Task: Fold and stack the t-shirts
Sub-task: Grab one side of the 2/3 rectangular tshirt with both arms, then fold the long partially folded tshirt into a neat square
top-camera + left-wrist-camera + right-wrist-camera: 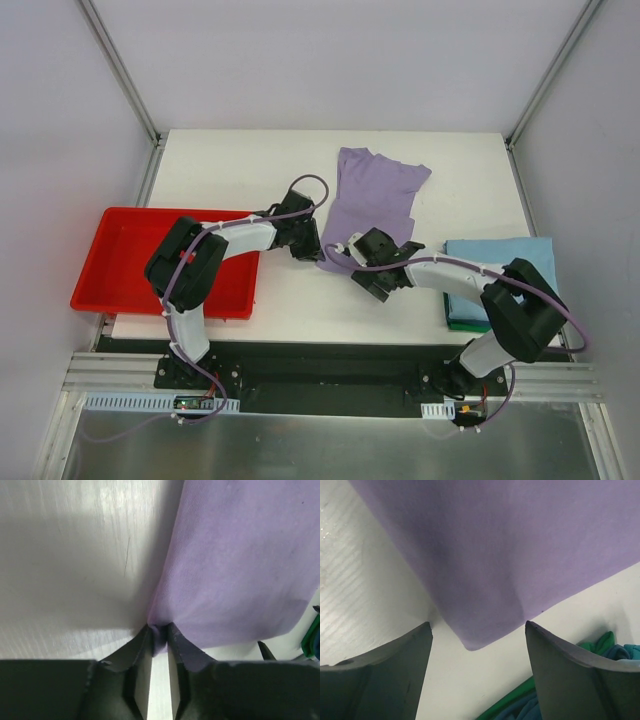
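Observation:
The lavender t-shirt lies on the white table at the middle back, its hem toward me. My left gripper is shut on the shirt's near left corner. My right gripper is open, its jaws wide apart around the shirt's near right corner without touching it. The light blue t-shirt lies folded on the dark green t-shirt at the right edge. Both also show in the right wrist view.
A red plastic tray sits at the left, partly over the table's edge. White walls with metal posts stand behind and at both sides. The arm bases are on a rail at the near edge.

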{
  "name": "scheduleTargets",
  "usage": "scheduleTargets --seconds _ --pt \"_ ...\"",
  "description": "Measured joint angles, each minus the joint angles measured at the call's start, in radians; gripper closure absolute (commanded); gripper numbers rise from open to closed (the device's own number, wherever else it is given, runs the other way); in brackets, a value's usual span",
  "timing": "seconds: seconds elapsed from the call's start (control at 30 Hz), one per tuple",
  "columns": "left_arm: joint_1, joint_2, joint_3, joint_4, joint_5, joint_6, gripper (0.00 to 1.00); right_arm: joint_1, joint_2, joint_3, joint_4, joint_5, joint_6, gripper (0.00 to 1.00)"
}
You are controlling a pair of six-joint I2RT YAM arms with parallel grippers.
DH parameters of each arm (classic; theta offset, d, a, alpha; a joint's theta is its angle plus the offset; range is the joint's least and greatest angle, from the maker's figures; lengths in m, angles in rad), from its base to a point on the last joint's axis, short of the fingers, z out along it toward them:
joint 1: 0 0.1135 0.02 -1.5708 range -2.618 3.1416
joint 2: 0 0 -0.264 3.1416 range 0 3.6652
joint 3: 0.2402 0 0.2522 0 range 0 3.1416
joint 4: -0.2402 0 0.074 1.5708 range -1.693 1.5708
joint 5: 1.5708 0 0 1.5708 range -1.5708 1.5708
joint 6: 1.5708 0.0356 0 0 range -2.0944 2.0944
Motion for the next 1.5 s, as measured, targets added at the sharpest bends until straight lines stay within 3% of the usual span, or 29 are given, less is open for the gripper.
scheduleTargets --seconds 0.07,0.3,0.6,0.8,1.0,1.27,1.37,1.5 --pt "0.0 0.021 0.019 0.002 -0.002 -0.003 1.0 0.0 0.005 0.004 0.003 0.017 0.002 0.28" --pt "0.0 0.033 0.028 0.014 -0.011 -0.006 1.0 0.011 0.065 0.042 -0.019 0.063 0.014 0.52" --pt "-0.009 0.016 0.016 0.018 -0.045 -0.007 1.0 0.035 0.116 0.073 -0.071 0.069 0.034 0.95" --pt "-0.012 -0.108 -0.076 0.008 -0.097 -0.006 1.0 0.066 0.055 0.065 -0.098 -0.059 0.061 0.99" --pt "-0.012 -0.484 -0.229 -0.06 -0.225 -0.007 1.0 0.182 -0.167 0.043 -0.101 -0.253 0.129 0.99" --pt "-0.013 -0.895 -0.278 -0.182 -0.325 0.0 1.0 0.255 -0.382 0.045 -0.037 -0.523 0.31 0.99" --pt "-0.013 -0.95 -0.277 -0.202 -0.336 0.019 1.0 0.254 -0.425 0.045 -0.014 -0.562 0.37 0.99" --pt "-0.013 -0.91 -0.241 -0.22 -0.346 0.042 1.0 0.236 -0.476 0.045 -0.002 -0.567 0.429 0.99"
